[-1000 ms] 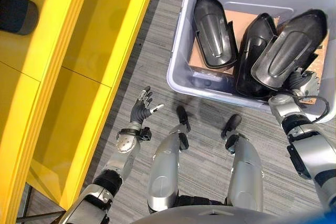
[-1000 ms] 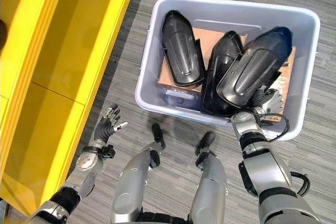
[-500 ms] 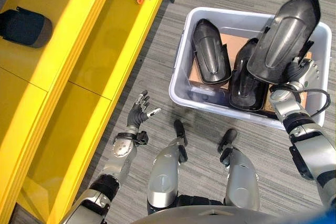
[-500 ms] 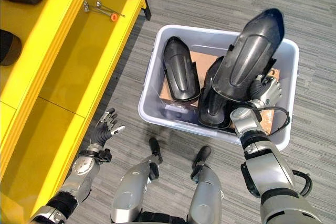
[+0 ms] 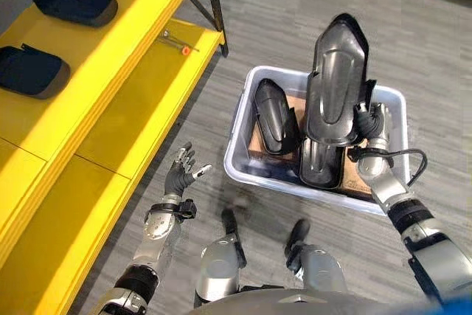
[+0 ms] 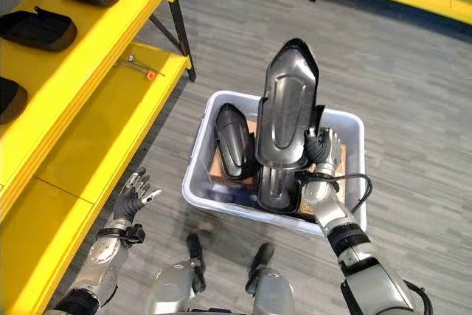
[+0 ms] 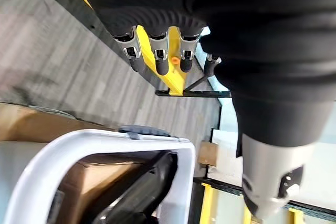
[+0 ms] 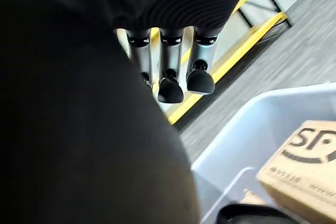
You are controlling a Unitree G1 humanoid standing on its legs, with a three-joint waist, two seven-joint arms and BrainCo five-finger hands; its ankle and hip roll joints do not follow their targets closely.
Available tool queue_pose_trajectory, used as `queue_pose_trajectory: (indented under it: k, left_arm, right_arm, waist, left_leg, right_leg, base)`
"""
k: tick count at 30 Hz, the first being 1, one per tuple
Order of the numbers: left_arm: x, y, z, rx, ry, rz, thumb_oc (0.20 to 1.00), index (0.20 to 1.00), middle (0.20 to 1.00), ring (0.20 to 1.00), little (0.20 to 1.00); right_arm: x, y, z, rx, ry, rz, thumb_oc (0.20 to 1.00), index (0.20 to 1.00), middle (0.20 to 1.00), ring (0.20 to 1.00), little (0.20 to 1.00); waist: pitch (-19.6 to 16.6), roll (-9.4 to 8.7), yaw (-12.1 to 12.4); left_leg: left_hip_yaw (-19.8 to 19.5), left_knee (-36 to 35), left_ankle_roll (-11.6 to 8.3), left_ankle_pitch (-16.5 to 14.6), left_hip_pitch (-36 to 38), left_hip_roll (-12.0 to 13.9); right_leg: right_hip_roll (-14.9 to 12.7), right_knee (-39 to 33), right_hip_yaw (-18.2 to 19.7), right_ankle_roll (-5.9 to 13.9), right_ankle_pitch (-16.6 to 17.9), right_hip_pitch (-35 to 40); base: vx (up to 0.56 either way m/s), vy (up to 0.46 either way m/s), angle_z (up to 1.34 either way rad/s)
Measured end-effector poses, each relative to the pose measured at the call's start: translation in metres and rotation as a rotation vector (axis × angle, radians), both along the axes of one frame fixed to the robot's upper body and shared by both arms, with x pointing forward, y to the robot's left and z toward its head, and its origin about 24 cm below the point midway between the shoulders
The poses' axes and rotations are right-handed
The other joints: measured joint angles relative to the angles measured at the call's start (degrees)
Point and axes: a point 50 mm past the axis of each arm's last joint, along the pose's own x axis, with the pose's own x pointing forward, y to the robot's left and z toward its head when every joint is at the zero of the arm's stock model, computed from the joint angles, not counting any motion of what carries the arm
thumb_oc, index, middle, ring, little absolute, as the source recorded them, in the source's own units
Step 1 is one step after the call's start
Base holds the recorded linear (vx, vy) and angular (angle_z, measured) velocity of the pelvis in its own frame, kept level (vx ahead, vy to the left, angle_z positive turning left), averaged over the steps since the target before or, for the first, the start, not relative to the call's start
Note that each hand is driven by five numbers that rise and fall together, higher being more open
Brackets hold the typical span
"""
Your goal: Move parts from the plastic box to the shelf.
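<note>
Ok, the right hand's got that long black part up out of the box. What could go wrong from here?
1. The right hand grips the lifted black part near its lower end, so the tall piece could tip or twist loose on the swing.
2. Its lower end sits close above the parts left in the plastic box; it may snag one.
3. The yellow shelf already holds black parts and a small tool; placement could knock them.

Black part (image 6: 286,116) upright above plastic box (image 6: 351,125)
</note>
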Motion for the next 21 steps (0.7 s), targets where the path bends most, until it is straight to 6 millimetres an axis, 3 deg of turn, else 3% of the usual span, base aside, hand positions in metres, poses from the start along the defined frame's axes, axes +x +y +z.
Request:
queue_pose_trajectory:
  k: [4, 10, 15, 21]
  left_arm:
    - [-0.02, 0.0, -0.015, -0.004, 0.065, 0.018, 1.0, 1.0, 1.0, 1.0, 1.0]
    - [-0.026, -0.001, -0.02, 0.001, 0.094, 0.016, 1.0, 1.0, 1.0, 1.0, 1.0]
    - [-0.031, 0.0, -0.024, 0.006, 0.115, 0.017, 1.0, 1.0, 1.0, 1.0, 1.0]
    - [-0.032, 0.003, -0.024, 0.001, 0.115, 0.037, 1.0, 1.0, 1.0, 1.0, 1.0]
  right_arm:
    - [-0.009, 0.01, -0.002, -0.027, 0.0, 0.079, 0.2, 0.2, 0.2, 0.2, 0.2]
    - [-0.012, 0.025, -0.005, -0.09, 0.013, 0.179, 0.2, 0.2, 0.2, 0.2, 0.2]
    - [-0.012, 0.028, -0.006, -0.095, 0.04, 0.216, 0.2, 0.2, 0.2, 0.2, 0.2]
    - [-0.013, 0.047, -0.004, -0.099, 0.068, 0.346, 0.2, 0.2, 0.2, 0.2, 0.2]
  waist:
    - [-3.3, 0.3, -0.8]
    - [-6.4, -0.17, -0.5]
    - [-7.2, -0.33, -0.4]
    - [-7.3, -0.38, -0.5]
  left_leg:
    - [0.1, -0.6, -0.28, -0.5, 1.7, -0.1]
    - [0.0, -1.3, -0.44, -0.5, 3.0, -0.2]
    - [0.0, -1.9, -0.33, -0.4, 3.6, -0.7]
    - [0.2, -2.3, -0.35, -0.6, 4.9, -1.0]
  right_leg:
    - [0.3, -1.2, 0.1, 0.3, 0.3, 1.9]
    - [0.5, -2.3, 0.0, 0.74, 0.3, 3.5]
    - [0.7, -3.0, -0.1, 1.0, 0.6, 4.1]
    - [0.7, -4.1, -0.1, 1.29, 0.8, 5.6]
  base:
    - [0.09, 0.038, -0.02]
    - [0.04, 0.0, 0.01]
    - [0.03, 0.033, 0.0]
    - [0.0, 0.087, -0.01]
